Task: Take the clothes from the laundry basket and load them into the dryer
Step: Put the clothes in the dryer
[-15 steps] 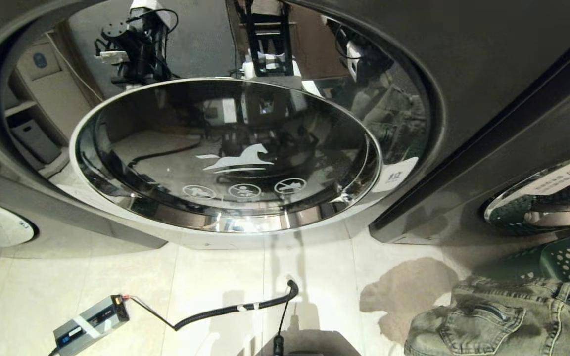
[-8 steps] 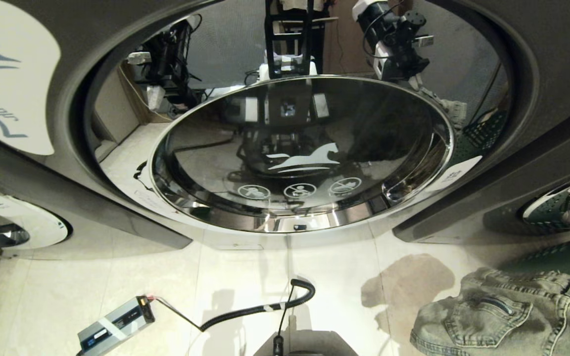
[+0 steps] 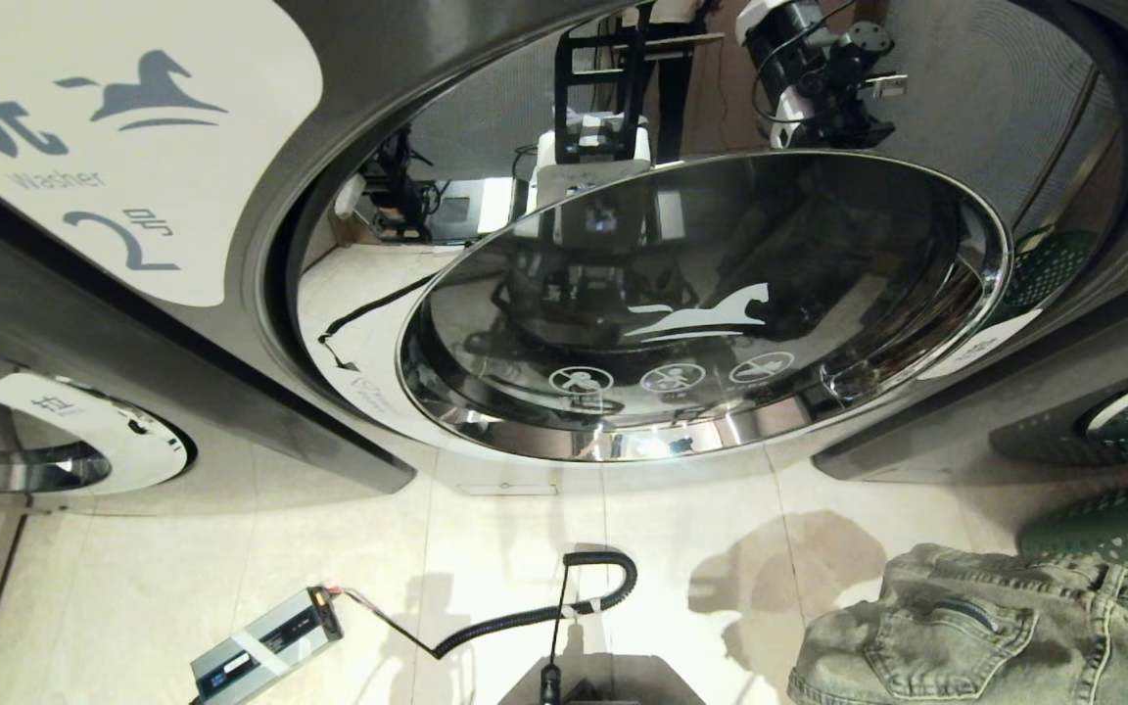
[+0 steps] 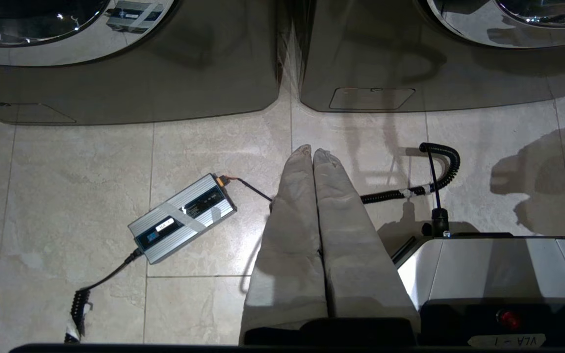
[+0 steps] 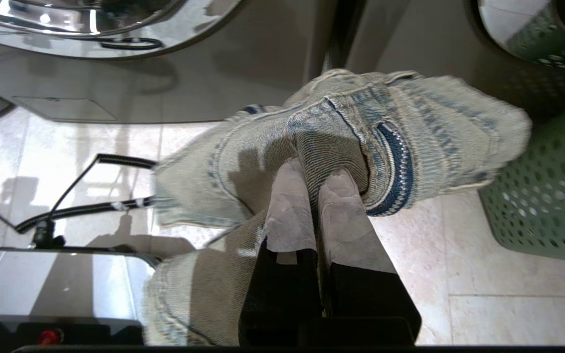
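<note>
Head view: I see a washer door (image 3: 701,304) with a horse emblem filling the frame, label 2 at its upper left. Jeans (image 3: 995,636) hang at lower right, the laundry basket (image 3: 1122,524) just behind them on the tiled floor (image 3: 133,568).

Left wrist: left gripper (image 4: 313,153) pressed together, empty, above a grey power brick (image 4: 183,217).

Right wrist: right gripper (image 5: 319,179) clamped on the jeans; basket just beside.
</note>
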